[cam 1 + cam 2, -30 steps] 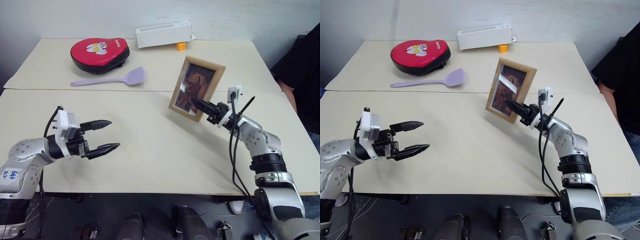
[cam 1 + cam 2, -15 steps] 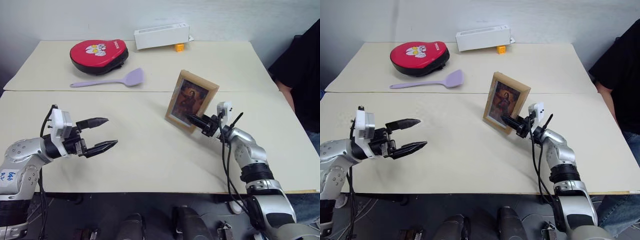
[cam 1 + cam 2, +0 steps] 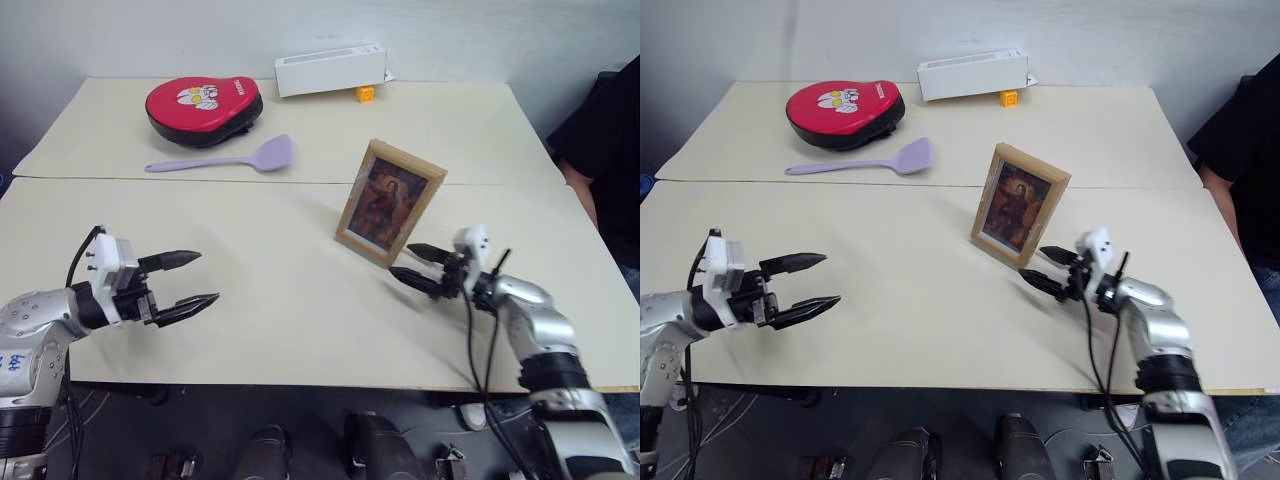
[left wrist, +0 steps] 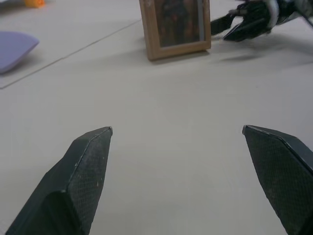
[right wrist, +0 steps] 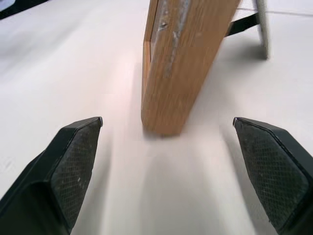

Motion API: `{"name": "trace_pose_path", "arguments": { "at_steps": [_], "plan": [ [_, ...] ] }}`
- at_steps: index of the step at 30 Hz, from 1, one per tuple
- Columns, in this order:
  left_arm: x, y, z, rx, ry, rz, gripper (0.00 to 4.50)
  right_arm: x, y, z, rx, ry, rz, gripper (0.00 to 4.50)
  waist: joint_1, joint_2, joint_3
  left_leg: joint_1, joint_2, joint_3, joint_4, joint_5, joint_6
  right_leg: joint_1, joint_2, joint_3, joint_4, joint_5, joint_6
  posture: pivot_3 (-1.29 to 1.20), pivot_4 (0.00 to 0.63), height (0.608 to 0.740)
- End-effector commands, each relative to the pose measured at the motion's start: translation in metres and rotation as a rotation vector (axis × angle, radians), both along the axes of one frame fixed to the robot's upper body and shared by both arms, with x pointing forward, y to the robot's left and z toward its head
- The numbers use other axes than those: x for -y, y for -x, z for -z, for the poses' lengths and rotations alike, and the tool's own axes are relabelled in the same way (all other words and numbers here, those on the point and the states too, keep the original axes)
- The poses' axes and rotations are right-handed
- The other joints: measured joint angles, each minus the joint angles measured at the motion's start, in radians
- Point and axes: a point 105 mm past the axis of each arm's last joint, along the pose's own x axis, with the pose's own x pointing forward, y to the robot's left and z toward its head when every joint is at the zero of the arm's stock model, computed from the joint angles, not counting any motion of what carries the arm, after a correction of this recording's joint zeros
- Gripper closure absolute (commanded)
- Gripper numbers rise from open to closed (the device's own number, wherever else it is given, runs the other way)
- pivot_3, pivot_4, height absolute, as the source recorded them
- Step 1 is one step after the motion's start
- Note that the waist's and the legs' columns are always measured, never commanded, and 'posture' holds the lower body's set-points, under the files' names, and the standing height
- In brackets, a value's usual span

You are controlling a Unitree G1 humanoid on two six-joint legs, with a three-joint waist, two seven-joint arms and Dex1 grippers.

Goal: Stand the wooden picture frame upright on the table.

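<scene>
frame [image 3: 390, 202] upright on table [image 3: 280, 300] ctr-right | right gripper [image 3: 414, 266] just before it | left gripper [image 3: 190, 282] far left

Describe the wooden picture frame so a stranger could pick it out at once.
On the near cream table, look right of centre, just ahead of the open right gripper. There the wooden picture frame stands upright on its own, touched by nothing. It is the one light-wood rectangle with a warm-toned portrait; the red pad, lilac spatula and white box lie on the far table.

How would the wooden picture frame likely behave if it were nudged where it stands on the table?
The wooden picture frame would probably tip easily: it stands tall on a narrow bottom edge, propped by a thin fold-out stand behind. It looks stiff and fairly light, so it might slide on the smooth table.
</scene>
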Motion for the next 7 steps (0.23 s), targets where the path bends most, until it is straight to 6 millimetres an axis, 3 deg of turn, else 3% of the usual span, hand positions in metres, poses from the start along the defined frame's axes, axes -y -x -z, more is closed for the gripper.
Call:
{"name": "trace_pose_path", "arguments": {
  "at_steps": [1,3,4,7],
  "plan": [
    [-0.022,0.006,0.002,0.039,-0.11,-0.08,0.0,0.013,0.027,-0.034,0.27,0.139,-0.074,0.04,-0.002,0.0,0.0,0.001,0.0,0.001,0.0,0.0,0.0,0.0,0.0,0.0,-0.001,0.0,0.0,0.0,0.15,0.74],
    [-0.033,0.01,0.008,0.054,-0.155,-0.122,0.0,0.017,0.044,-0.031,0.329,0.257,-0.131,0.04,-0.004,0.0,0.0,0.002,0.0,0.001,-0.001,-0.003,0.005,0.0,0.0,0.001,-0.001,0.0,0.0,0.0,0.15,0.74],
    [-0.038,0.012,0.01,0.06,-0.157,-0.147,0.0,0.017,0.051,-0.033,0.438,0.35,-0.161,0.04,-0.004,0.0,0.0,0.002,0.0,0.002,-0.002,-0.003,0.005,0.0,0.001,0.002,-0.001,0.0,0.0,0.0,0.15,0.74],
    [-0.04,0.022,0.013,0.059,-0.161,-0.143,0.0,0.018,0.064,-0.031,0.465,0.389,-0.201,0.04,-0.004,0.0,0.0,0.003,0.001,0.003,-0.001,-0.003,0.005,0.0,0.001,0.002,-0.001,0.0,0.0,0.0,0.15,0.74]
  ]
}}
